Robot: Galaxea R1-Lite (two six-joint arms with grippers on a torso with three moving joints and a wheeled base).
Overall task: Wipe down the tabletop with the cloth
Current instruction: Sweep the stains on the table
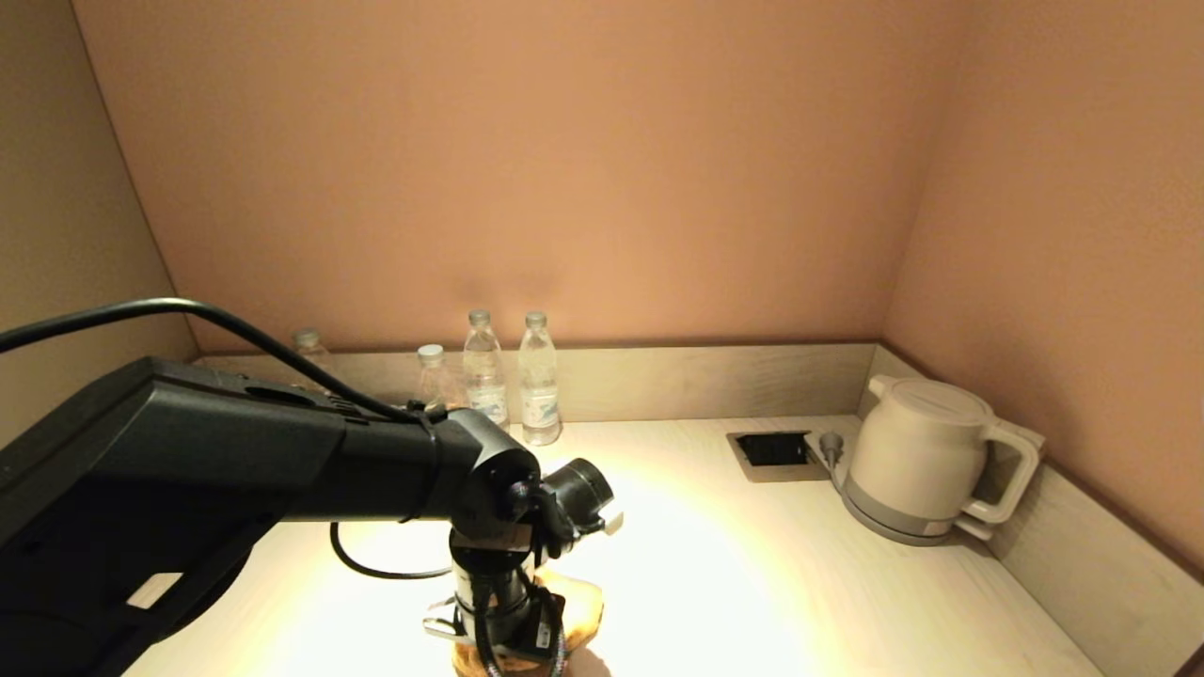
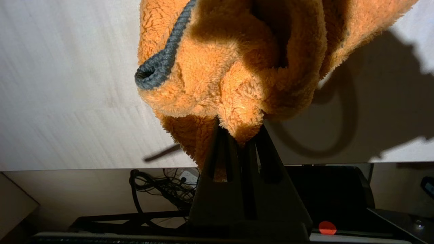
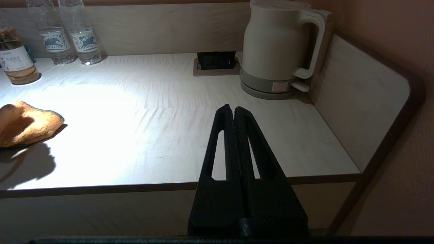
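Fingers of my left gripper [image 2: 239,130] pinch a fold of the fluffy orange cloth with grey edging [image 2: 234,64], bunched on the pale wood-grain tabletop [image 1: 752,574] at its near left edge. My right gripper [image 3: 234,111] hangs closed and empty near the front edge.

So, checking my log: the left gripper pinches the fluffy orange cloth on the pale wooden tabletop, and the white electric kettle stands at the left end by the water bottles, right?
Not quite. The white electric kettle stands at the right end, in the corner, apart from the water bottles, as the head view shows. The left gripper does pinch the fluffy orange cloth on the pale wooden tabletop.
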